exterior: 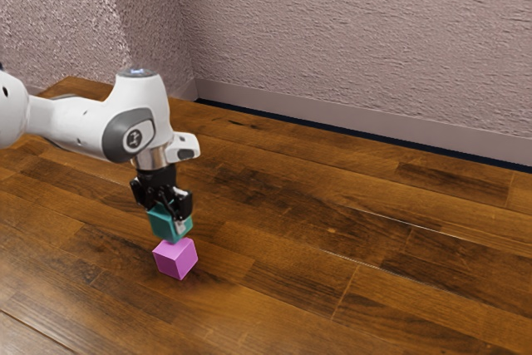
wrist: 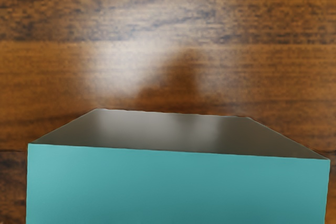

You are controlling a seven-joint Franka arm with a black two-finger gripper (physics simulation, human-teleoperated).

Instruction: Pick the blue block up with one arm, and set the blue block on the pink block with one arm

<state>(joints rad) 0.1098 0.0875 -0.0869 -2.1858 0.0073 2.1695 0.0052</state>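
Exterior view: the black two-finger end effector (exterior: 170,207) is clenched on the small, sharp-edged, smooth-faced teal-blue block (exterior: 171,225), its fingers pressing two opposite sides. The blue block hangs directly under the end effector. Directly below that sits the matte pink block (exterior: 174,258), a cube of similar size, on the dark plank-wood worktop (exterior: 374,247). The two cubes are so close that I cannot tell whether they touch. The blue block looks slightly turned relative to the pink block, so letting go here could leave a corner overhanging, and it may tip or slide off the smooth top face. Pressing lower could also push the loose pink block sideways across the glossy wood.

Wrist view: the blue block (wrist: 178,184) sits just under the end effector as a broad flat teal face, with a grey-shaded face above it and crisp straight edges. Beyond it the worktop (wrist: 168,19) shows streaked brown grain, a soft sheen and a dark shadow. With the target covered from here, alignment is hard to judge, which I think adds to the risk of an off-centre drop
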